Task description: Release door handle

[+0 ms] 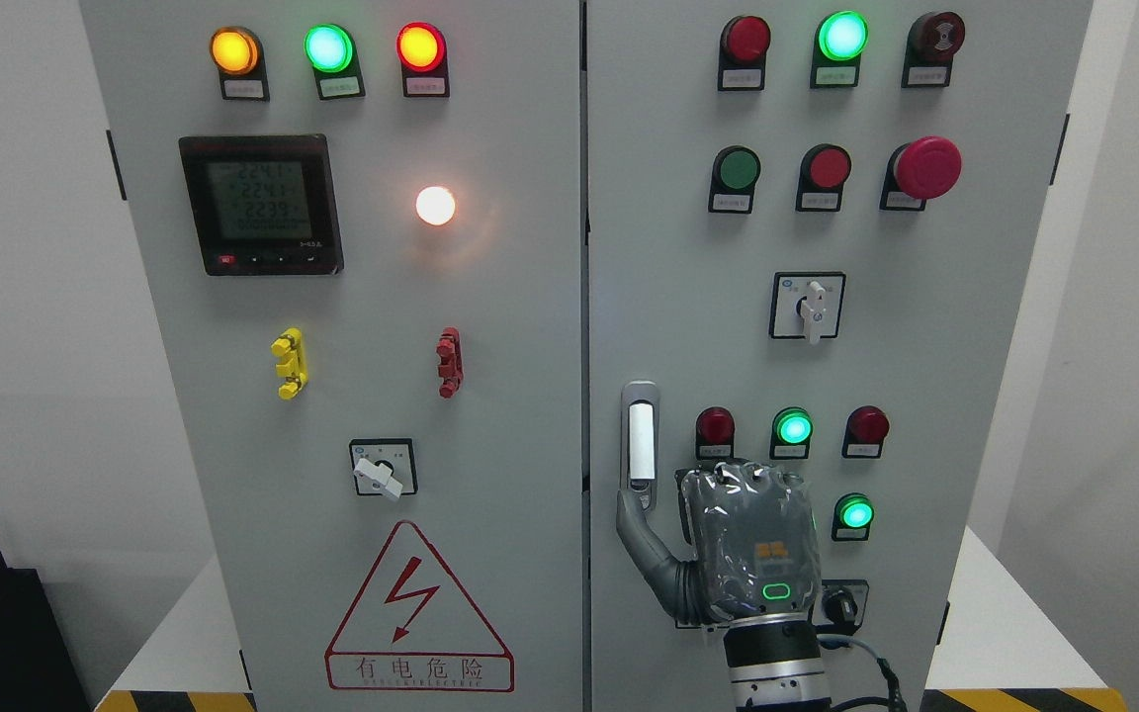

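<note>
Door handle [640, 437]: silver lever in a grey recessed plate, upright, on the left edge of the cabinet's right door [688, 297], just beside the centre seam. Its lower end is partly covered by a fingertip.

Right hand [728, 539]: grey, rising from the bottom edge on a silver-and-black wrist, back of the hand toward the camera. The thumb [641, 539] stretches up and left, its tip at the foot of the handle plate; contact cannot be confirmed. The other fingers point toward the door, hidden behind the hand, so whether they are spread or curled cannot be told. Nothing is visibly clasped. The hand hides part of the panel below the lower lamps; a black knob [841, 603] shows only partly beside the wrist.

Left door [352, 396]: digital meter [261, 205], digits hard to read; yellow clip [289, 363]; red clip [449, 362]; selector switch [383, 468]; red warning triangle [418, 613].
</note>
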Controlling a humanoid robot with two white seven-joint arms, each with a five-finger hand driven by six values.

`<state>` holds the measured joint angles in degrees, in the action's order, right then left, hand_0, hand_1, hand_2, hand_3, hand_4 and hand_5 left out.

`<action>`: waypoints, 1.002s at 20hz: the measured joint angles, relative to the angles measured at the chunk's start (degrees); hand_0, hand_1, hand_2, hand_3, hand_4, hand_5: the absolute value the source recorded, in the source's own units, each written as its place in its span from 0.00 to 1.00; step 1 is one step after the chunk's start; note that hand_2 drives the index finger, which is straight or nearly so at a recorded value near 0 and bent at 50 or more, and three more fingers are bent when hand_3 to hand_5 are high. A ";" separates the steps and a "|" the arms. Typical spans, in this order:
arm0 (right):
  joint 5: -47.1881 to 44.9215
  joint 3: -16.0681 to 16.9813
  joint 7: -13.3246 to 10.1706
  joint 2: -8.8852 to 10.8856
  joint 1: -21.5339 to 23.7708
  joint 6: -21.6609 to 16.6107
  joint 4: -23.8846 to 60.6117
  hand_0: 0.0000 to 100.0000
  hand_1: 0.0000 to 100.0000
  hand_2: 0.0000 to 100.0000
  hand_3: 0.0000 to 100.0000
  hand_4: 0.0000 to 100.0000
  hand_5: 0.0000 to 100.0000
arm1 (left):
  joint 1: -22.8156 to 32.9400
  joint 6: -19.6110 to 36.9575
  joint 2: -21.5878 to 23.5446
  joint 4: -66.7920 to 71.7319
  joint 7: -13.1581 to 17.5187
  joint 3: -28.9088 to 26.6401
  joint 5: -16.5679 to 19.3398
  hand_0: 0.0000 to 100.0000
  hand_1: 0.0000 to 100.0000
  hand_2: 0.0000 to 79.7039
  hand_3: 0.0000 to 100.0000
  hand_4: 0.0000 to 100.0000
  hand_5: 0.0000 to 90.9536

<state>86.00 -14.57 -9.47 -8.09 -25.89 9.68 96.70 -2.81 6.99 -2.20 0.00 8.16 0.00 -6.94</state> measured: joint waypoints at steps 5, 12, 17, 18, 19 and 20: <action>-0.08 -0.07 0.07 -0.01 -0.30 0.00 -0.14 0.39 0.02 0.99 1.00 0.98 0.97 | 0.00 0.00 0.00 0.00 0.00 0.00 0.00 0.12 0.39 0.00 0.00 0.00 0.00; -0.12 -0.14 0.33 -0.04 -0.78 0.00 -0.41 0.39 0.02 0.99 1.00 0.97 0.97 | 0.00 0.00 0.00 0.00 0.00 0.00 0.00 0.12 0.39 0.00 0.00 0.00 0.00; -0.15 -0.09 0.80 -0.05 -1.00 0.00 -0.66 0.39 0.02 0.99 1.00 0.95 0.97 | 0.00 0.00 0.00 0.00 0.00 0.00 0.00 0.12 0.39 0.00 0.00 0.00 0.00; -0.16 -0.05 0.80 -0.05 -1.05 0.00 -0.71 0.39 0.02 0.99 1.00 0.95 0.97 | 0.00 0.00 0.00 0.00 0.00 0.00 0.00 0.12 0.39 0.00 0.00 0.00 0.00; -0.16 -0.02 0.81 -0.05 -1.15 0.00 -0.78 0.39 0.02 0.99 1.00 0.95 0.97 | 0.00 0.00 0.00 0.00 0.00 0.00 0.00 0.12 0.39 0.00 0.00 0.00 0.00; -0.17 0.00 0.81 -0.05 -1.20 0.00 -0.83 0.39 0.02 0.99 1.00 0.95 0.97 | 0.00 0.00 0.00 0.00 0.00 0.00 0.00 0.12 0.39 0.00 0.00 0.00 0.00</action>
<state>85.82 -14.57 -8.66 -8.15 -27.09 9.68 95.87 -2.81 6.99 -2.20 0.00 8.16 0.00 -6.94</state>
